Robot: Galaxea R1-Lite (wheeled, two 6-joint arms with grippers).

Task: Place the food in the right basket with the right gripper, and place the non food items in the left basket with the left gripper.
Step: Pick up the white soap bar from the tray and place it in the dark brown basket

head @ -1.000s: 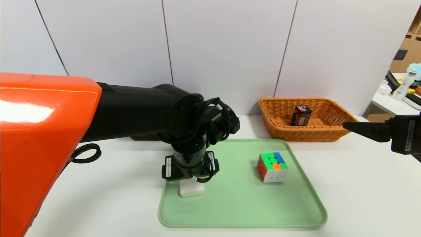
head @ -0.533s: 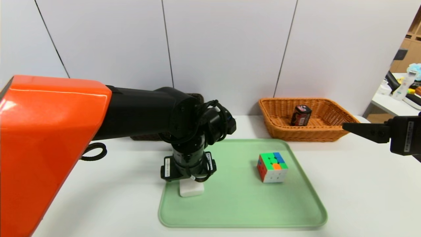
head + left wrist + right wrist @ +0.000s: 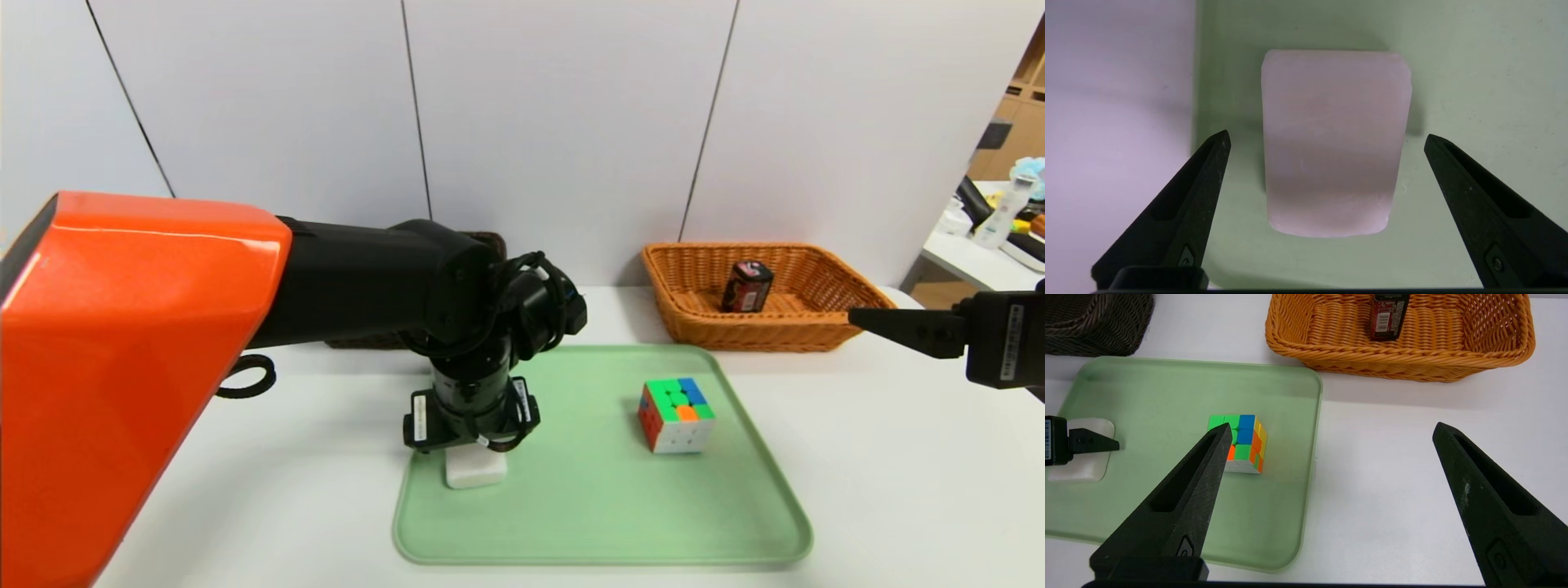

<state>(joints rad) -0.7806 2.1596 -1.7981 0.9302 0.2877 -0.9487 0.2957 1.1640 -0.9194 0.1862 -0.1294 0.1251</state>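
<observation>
So up close, the left gripper is over the near-left part of the green tray, fingers spread wide on either side of the white soap-like bar, with a gap on both sides and nothing gripped. The bar lies near the tray's left edge, and there's way more open tray on its other side. The puzzle cube sits toward the tray's right edge, plenty of room around it. Right gripper is hanging out off to the right, fingers wide apart, holding nothing. Farther back, the dark basket is mostly behind the left arm, and the black packet is inside the orange-tan basket. It's got a white barcode label, writing too small to read.
</observation>
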